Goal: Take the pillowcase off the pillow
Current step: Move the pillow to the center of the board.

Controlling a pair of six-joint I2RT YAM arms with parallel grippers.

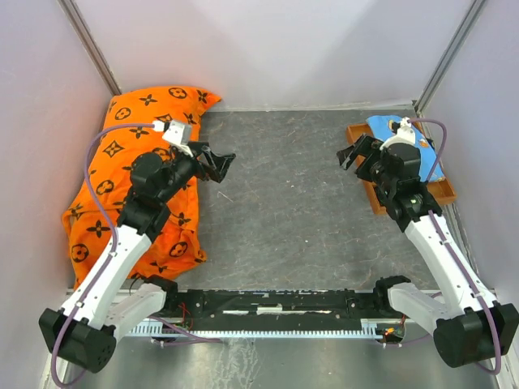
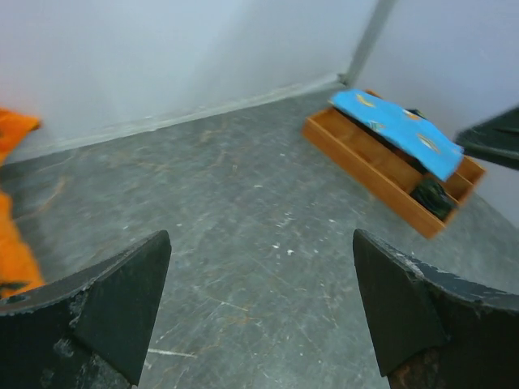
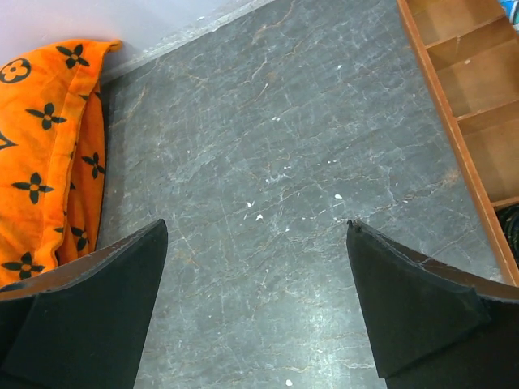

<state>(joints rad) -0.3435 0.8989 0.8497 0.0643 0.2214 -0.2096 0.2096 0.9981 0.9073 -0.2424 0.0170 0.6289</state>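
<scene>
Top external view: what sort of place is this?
Probably a robot test cell, not a home: plain white walls box in a grey table, the left arm and right arm are bolted to its near edge, and the props are the pillowcase and a wooden tray.

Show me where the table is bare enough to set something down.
Bare: the grey table between the pillowcase on the left and the wooden tray on the right, from back wall to arm bases. Crowded: the left edge under the pillowcase, the right rear corner with tray and blue cloth.
</scene>
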